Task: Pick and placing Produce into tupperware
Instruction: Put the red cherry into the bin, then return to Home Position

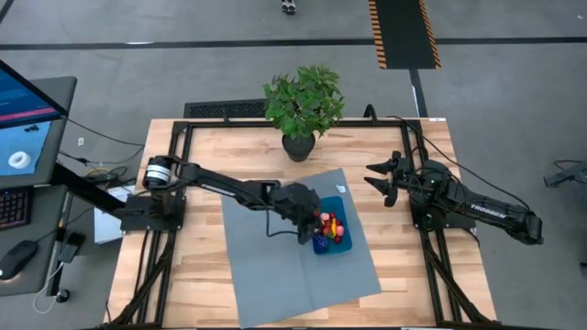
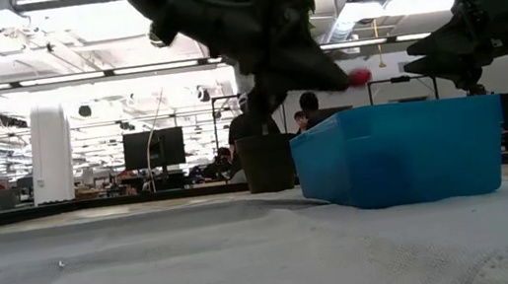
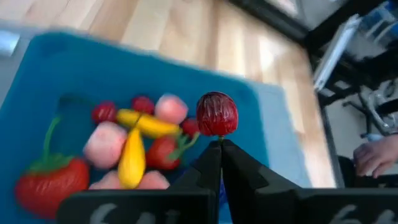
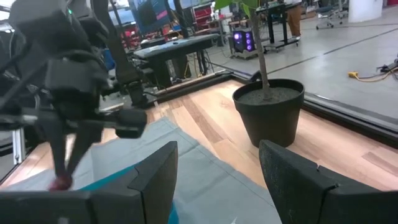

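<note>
The blue tupperware (image 1: pixel 346 246) sits on a grey-blue cloth mat (image 1: pixel 284 266) at the table's middle. Several pieces of toy produce lie in it: a strawberry (image 3: pixel 53 179), yellow bananas (image 3: pixel 132 158) and pink and red pieces (image 3: pixel 104 143). My left gripper (image 3: pixel 219 144) hovers over the tupperware's (image 3: pixel 37 68) left part, shut on a small dark red round fruit (image 3: pixel 217 112). The low view shows that fruit (image 2: pixel 358 76) above the tupperware's rim (image 2: pixel 394 112). My right gripper (image 1: pixel 381 181) waits open at the table's right side, holding nothing. My left gripper pinches the dark red fruit by its near edge (image 3: pixel 218 133) between the two fingertips. Most of the fruit sticks out past them. The fingers (image 3: pixel 239 168) slant downward from the table's left side. The fruit is lifted clear, above the tupperware's inside.
A leafy potted plant (image 1: pixel 303 103) stands at the table's far edge, just behind the mat. Bare wood (image 1: pixel 197 183) lies to the left of the mat and in front of the right arm (image 1: pixel 477 206). A person's hand (image 3: pixel 373 155) shows beyond the table.
</note>
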Robot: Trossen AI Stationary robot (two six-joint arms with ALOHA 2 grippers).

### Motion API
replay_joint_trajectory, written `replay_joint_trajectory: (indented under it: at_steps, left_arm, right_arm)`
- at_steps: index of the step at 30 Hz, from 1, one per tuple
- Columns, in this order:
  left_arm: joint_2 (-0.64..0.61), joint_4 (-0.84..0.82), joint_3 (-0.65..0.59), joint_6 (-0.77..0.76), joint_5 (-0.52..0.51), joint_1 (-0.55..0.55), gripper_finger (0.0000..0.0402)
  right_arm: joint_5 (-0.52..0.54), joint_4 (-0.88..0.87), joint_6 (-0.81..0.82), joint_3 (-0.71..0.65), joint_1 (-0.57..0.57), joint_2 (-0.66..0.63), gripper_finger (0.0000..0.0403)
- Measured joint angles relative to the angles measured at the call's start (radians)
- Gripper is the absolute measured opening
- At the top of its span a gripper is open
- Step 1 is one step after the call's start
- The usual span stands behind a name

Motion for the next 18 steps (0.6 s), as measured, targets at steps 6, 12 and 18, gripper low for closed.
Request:
replay_joint_trajectory:
  at_steps: [6,12,18]
  left_arm:
    - [0.072,-0.152,0.056,-0.020,-0.010,0.003,0.0017]
    - [0.080,-0.125,0.060,0.028,-0.028,0.003,0.0085]
    - [0.061,-0.059,0.066,0.177,0.017,-0.006,0.0159]
  right_arm:
    - [0.001,0.000,0.000,0.000,0.000,0.000,0.0249]
    - [0.000,0.000,0.000,0.000,0.000,0.005,0.0249]
    - [0.000,-0.001,0.000,0.000,0.000,0.008,0.0249]
